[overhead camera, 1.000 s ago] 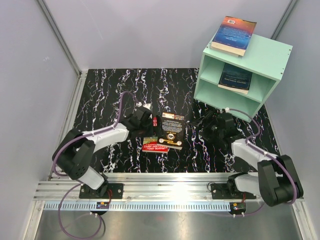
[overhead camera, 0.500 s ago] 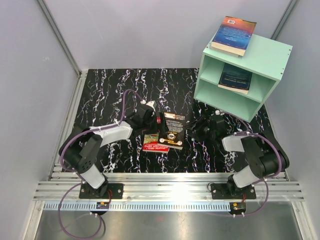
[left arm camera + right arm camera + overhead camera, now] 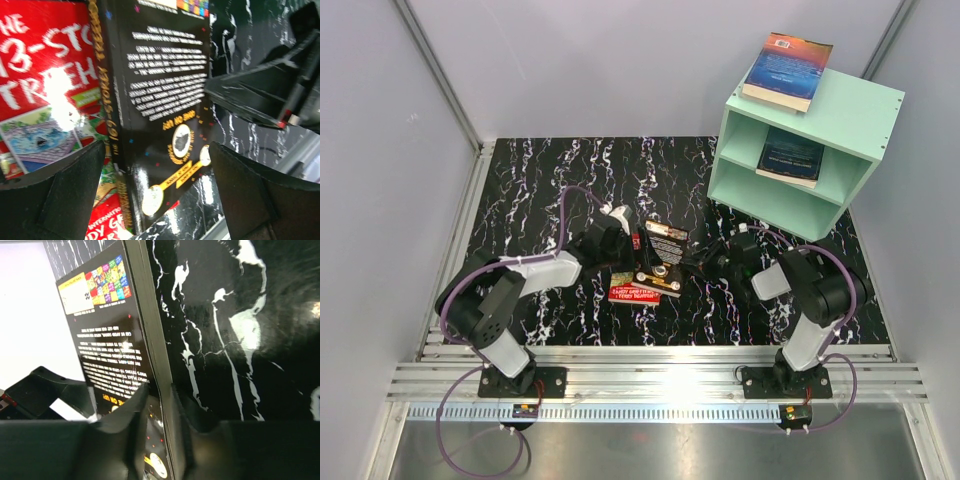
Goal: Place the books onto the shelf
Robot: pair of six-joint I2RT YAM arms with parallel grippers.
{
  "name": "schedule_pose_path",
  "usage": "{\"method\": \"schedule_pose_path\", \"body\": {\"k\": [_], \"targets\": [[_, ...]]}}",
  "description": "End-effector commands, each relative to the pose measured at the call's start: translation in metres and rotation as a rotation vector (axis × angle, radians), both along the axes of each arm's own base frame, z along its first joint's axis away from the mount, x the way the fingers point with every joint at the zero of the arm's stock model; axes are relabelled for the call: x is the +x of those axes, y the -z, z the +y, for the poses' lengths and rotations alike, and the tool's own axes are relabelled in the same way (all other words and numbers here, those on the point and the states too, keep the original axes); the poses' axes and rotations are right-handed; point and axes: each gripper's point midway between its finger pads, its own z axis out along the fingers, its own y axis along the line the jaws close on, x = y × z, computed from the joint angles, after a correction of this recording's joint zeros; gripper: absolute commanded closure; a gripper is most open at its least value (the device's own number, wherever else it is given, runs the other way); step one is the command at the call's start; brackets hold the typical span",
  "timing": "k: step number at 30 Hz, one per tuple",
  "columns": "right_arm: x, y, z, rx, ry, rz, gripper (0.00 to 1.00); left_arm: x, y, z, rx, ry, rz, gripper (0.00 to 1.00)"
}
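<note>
The black book [image 3: 660, 258] lies near the middle of the marbled worktop [image 3: 540, 180], between the two arms. Its left part rests on the red book [image 3: 632, 291], which lies flat and shows below and to the left of it.

In the right wrist view, the right fingers [image 3: 127, 435] pinch the black book [image 3: 105, 340] at its right long edge, one on the printed cover and the other under it. That edge sits just off the worktop there.

The left fingers [image 3: 55, 195] are spread wide. They hover low over both books, and the black book [image 3: 165, 100] fills the gap between them. They grip nothing. The red book [image 3: 40, 85] shows under the left one. From above, the left fingers [image 3: 623, 238] are at the black book's left side and the right fingers [image 3: 700, 262] are at its right side.

The shelf [image 3: 855, 110] stands at the far right corner of the worktop, well apart from the two books. A blue-orange book [image 3: 788, 70] lies flat on its top. A dark book [image 3: 792, 155] lies in its upper compartment.
</note>
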Motion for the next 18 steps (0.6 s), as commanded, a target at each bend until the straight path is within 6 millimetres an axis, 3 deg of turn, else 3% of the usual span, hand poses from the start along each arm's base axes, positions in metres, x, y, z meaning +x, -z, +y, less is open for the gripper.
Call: {"method": "schedule_pose_path", "body": {"k": [1,8,18], "targets": [[-0.010,0.017,0.007,-0.019,-0.027,0.040,0.73,-0.036,0.019,0.000,-0.025,0.048,0.147,0.12],[-0.016,0.025,0.009,-0.028,-0.031,0.059,0.89,-0.047,0.007,0.006,-0.052,0.039,0.141,0.16],[-0.018,0.029,0.009,-0.030,-0.031,0.074,0.95,-0.049,-0.013,0.033,-0.019,-0.064,0.076,0.21]]}}
